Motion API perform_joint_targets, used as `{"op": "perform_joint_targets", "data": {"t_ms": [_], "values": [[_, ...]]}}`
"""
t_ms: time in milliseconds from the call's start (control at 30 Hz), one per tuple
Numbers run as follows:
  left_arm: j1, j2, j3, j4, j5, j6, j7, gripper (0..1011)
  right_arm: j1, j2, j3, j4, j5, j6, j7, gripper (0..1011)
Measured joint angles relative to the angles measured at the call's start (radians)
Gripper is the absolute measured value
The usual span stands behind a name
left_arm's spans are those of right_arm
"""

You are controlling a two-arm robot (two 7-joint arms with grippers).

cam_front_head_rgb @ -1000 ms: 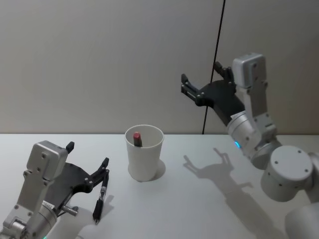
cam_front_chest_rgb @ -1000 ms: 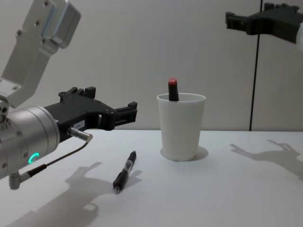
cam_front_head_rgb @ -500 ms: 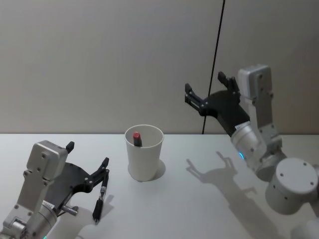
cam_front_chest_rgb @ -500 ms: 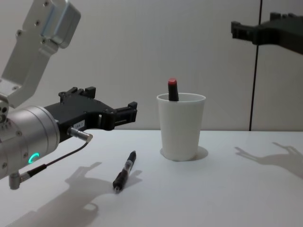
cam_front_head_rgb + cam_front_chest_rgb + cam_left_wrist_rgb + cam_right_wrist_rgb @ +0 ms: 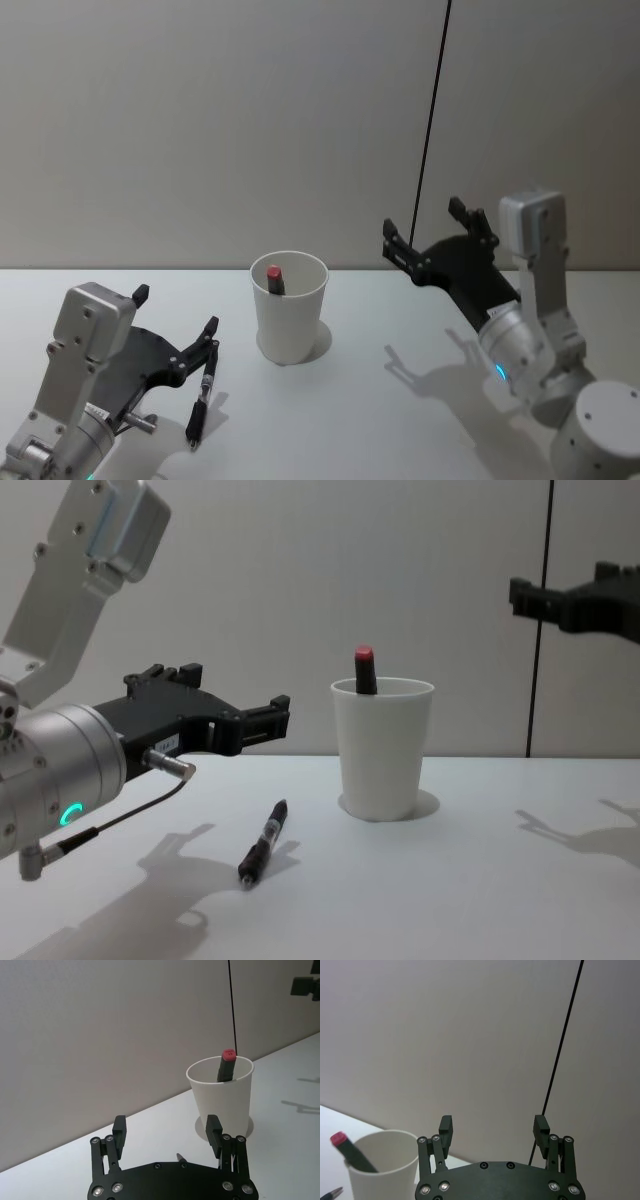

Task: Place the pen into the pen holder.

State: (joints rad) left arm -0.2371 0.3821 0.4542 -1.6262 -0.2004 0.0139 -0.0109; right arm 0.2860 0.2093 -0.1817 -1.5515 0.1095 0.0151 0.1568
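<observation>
In the head view the pen [image 5: 200,398] lay flat on the counter [image 5: 380,430], left of the holder [image 5: 290,312] and apart from it, so the placing was not yet done. A red-capped pen [image 5: 275,279] leaned inside the holder against the left of its rim. The left hand [image 5: 176,310] hung low beside the pen, fingers spread and empty, one fingertip close to the pen's far end, probably lined up for a pick. The right hand [image 5: 422,220] was raised to the right of the holder, well apart, released and empty, seemingly kept out of the way. In the left wrist view the holder's foot stood behind the left hand's [image 5: 166,1125] right finger, and a dark tip [image 5: 180,1157], probably the pen's, showed between the spread fingers; the hand pointed about level, not down for a grasp from above. In the right wrist view the right hand [image 5: 494,1124] stood open against the bare wall [image 5: 470,1035], nothing between its fingers. In the chest view the pen [image 5: 263,842] had bare counter all round it, so fingers could close on it freely. The holder [image 5: 382,750] stood near the counter's back edge at the wall, its mouth free except where the red-capped pen [image 5: 365,670] leaned at the left. The pen would likely need lifting above the rim and tipping upright, entering on the right.
</observation>
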Motion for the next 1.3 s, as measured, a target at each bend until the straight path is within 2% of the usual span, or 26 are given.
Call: {"op": "perform_joint_targets", "data": {"t_ms": [833, 1067, 1300], "values": [[0.000, 0.000, 0.000, 0.000, 0.000, 0.000, 0.000, 1000, -0.246, 0.105, -0.037, -0.176, 0.145, 0.016, -0.074, 1001], [0.000, 0.000, 0.000, 0.000, 0.000, 0.000, 0.000, 1000, -0.290, 0.124, -0.044, -0.208, 0.172, 0.019, -0.088, 1001], [0.000, -0.007, -0.005, 0.000, -0.009, 0.014, -0.005, 1000, -0.300, 0.128, -0.045, -0.215, 0.178, 0.019, -0.091, 1001]]}}
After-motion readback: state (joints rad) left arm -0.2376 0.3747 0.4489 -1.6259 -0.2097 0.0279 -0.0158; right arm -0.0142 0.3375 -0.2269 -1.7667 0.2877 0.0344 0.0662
